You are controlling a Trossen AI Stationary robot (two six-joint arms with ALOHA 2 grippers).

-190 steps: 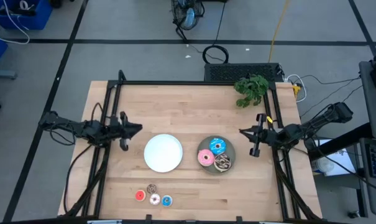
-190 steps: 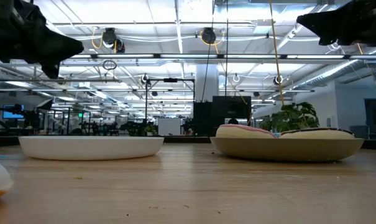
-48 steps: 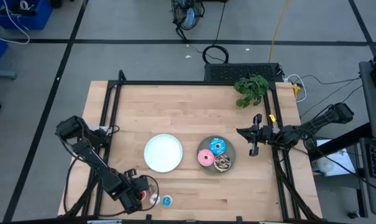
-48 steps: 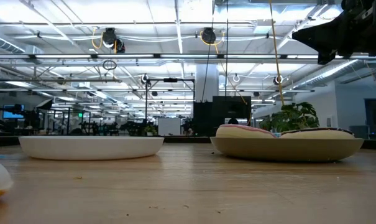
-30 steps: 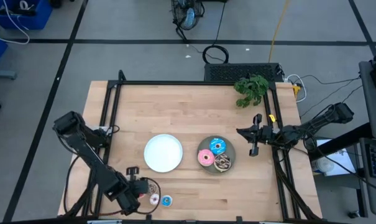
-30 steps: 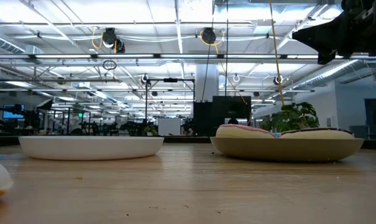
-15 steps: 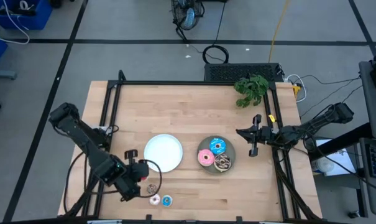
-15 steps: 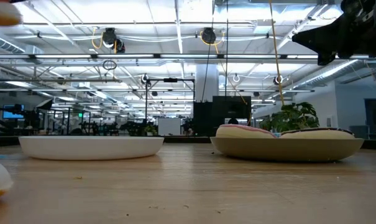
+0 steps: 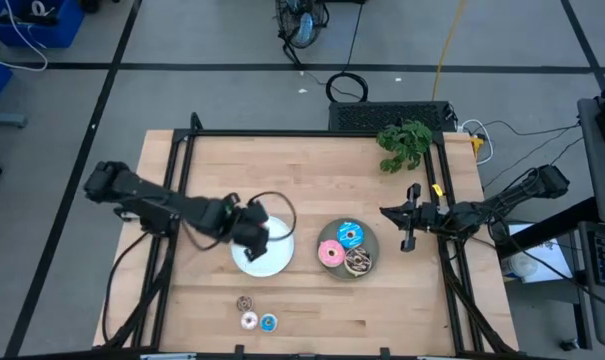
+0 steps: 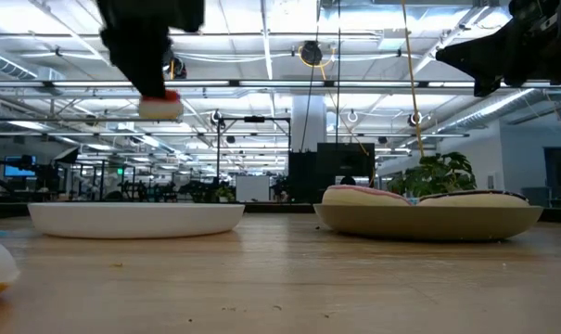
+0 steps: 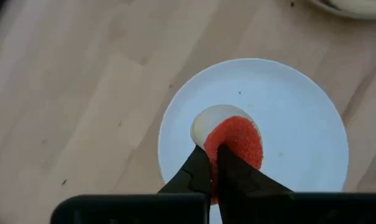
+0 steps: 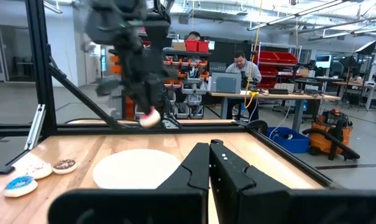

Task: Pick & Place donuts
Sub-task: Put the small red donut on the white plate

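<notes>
seven donuts (image 9: pixel 332 253), two plates (image 9: pixel 277 262)

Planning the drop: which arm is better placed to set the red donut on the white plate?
Left. Its gripper already holds the red donut above the white plate; the right gripper waits at the table's right edge.

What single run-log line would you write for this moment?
left gripper: shut on red donut, held above white plate | right gripper: shut, waiting at table's right edge | grey plate: three larger donuts
</notes>
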